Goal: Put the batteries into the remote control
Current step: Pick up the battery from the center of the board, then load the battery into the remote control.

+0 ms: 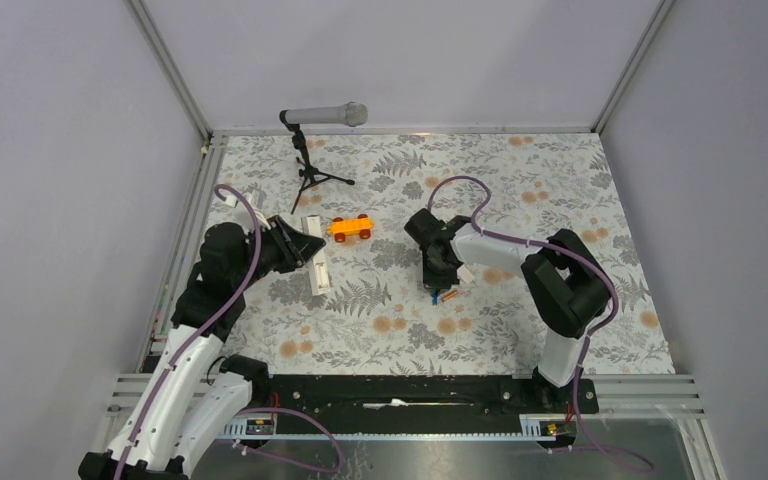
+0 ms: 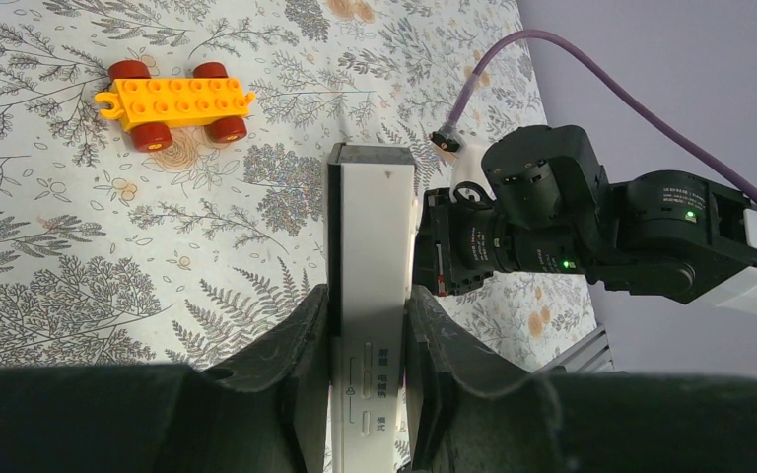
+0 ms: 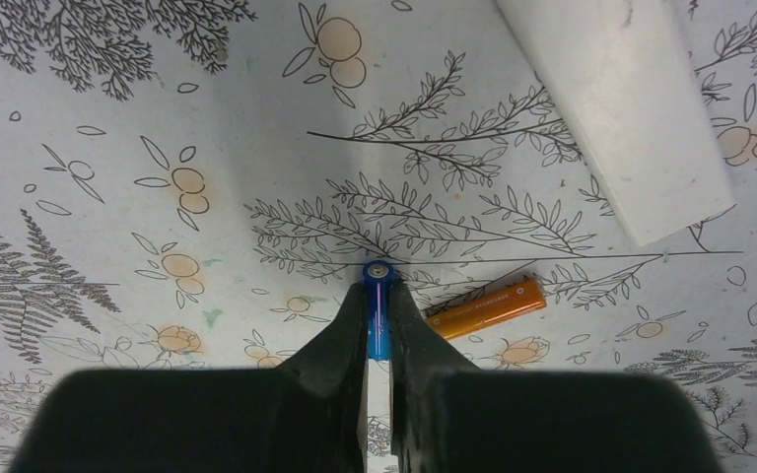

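We see a big table [image 1: 520, 330] with a leaf and flower cloth. A grey mic [image 1: 325, 116] on a black stand is at the far edge. The left gripper [image 2: 370, 296] pinches the long white remote [image 2: 375, 227] by its sides, with a finger pressed on each side. From above, the remote [image 1: 318, 275] is on the left part of the table. Only the left wrist view shows its buttons, which have tiny Chinese signs beside them; they are too small for us to read for sure. That view also shows the right arm [image 2: 601, 217] with small green lights. A flat white piece [image 3: 621, 108] lies on the cloth, and we see it well only in the right wrist view. The orange toy car [image 1: 350, 229] with red wheels is just to the right of the remote's far end. The right gripper [image 3: 378, 296] squeezes the blue battery [image 3: 378, 315], and its end pokes out past the fingertips. The orange battery [image 3: 486, 307] lies on the cloth just beside them. It has small print we cannot read.
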